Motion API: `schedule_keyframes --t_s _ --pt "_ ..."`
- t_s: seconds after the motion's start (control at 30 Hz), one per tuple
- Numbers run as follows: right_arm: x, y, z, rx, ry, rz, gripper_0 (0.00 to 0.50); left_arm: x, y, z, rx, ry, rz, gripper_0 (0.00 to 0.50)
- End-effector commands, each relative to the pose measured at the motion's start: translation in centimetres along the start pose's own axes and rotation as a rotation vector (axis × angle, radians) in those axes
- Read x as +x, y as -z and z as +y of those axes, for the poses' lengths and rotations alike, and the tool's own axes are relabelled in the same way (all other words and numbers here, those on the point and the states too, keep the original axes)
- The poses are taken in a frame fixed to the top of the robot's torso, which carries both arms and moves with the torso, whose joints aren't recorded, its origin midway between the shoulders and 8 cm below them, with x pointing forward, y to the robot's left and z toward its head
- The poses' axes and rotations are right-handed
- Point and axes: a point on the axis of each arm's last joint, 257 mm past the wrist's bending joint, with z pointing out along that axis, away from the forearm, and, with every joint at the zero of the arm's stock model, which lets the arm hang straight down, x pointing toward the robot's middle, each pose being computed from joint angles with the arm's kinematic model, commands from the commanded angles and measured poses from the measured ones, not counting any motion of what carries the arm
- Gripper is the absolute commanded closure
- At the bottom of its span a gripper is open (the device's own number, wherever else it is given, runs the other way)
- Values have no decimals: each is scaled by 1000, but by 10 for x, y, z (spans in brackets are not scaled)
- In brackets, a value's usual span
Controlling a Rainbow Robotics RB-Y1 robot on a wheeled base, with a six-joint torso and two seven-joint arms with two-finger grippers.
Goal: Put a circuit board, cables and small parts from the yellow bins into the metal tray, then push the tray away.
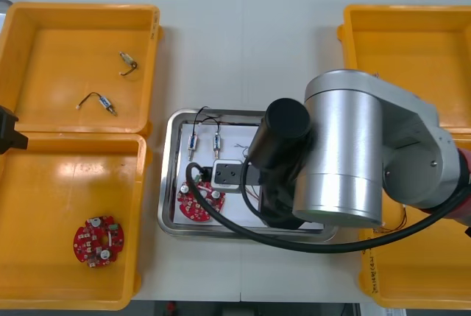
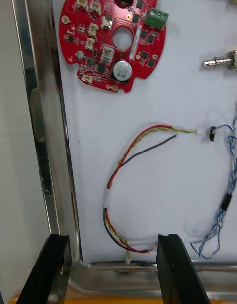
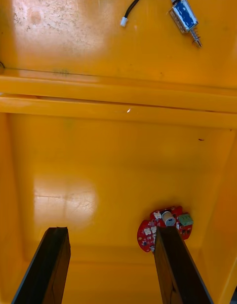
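Red-and-yellow cable (image 2: pixel 108 188) lies on the metal tray (image 2: pixel 47 136) between the open right fingers (image 2: pixel 49 269); left fingers (image 3: pixel 44 264) open over a yellow bin (image 3: pixel 118 156).

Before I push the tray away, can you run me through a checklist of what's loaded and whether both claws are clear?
1. Board loaded: ok. The red circuit board lies flat in the metal tray.
2. Cables loaded: ok. The red and yellow cable and the blue and white cable lie on the tray's white inside.
3. Parts loaded: ok. Two small metal parts lie near the tray's far side.
4. Right claw free: ok. It is open and holds nothing, over the tray's edge by the red and yellow cable.
5. Left claw out of the way: ok. It is open over a yellow bin on the left.
6. Right claw placed against the tray for pushing: not ok.
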Motion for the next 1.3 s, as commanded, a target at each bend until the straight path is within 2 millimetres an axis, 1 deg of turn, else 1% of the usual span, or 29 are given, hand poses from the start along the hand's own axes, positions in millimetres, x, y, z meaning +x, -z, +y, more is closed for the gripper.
schedule_keyframes --t_s 0.03,0.2,0.37,0.4,0.5,0.67,0.73,0.83,0.97,1.07,1.17,1.3 --pt "-29 -9 11 -18 66 -29 0 2 12 22 -65 -89 -15 0" --pt "-36 -24 24 -30 98 -34 0 2 13 19 -61 -94 -18 0" --pt "-30 -41 40 -32 141 -6 0 3 13 18 -56 -96 -14 0" --pt "-30 -41 40 -32 141 -6 0 3 13 18 -56 -96 -14 0" --pt "-31 -47 48 -31 160 -4 0 3 13 18 -56 -96 -14 0" --pt "-34 -62 60 -59 128 -6 0 3 13 18 -56 -96 -14 0" --pt "-38 -68 63 -54 125 -13 0 3 13 18 -56 -96 -14 0" --pt "-40 -74 69 -47 125 -15 0 3 13 18 -56 -96 -14 0" --pt "-38 -79 76 -53 108 -21 0 3 13 18 -56 -96 -14 0" --pt "-32 -85 83 -49 109 -8 0 3 13 18 -56 -96 -14 0" --pt "-27 -90 85 -35 114 7 0 3 13 18 -56 -96 -14 0" --pt "-24 -93 87 -25 115 16 0 3 13 18 -56 -96 -14 0"
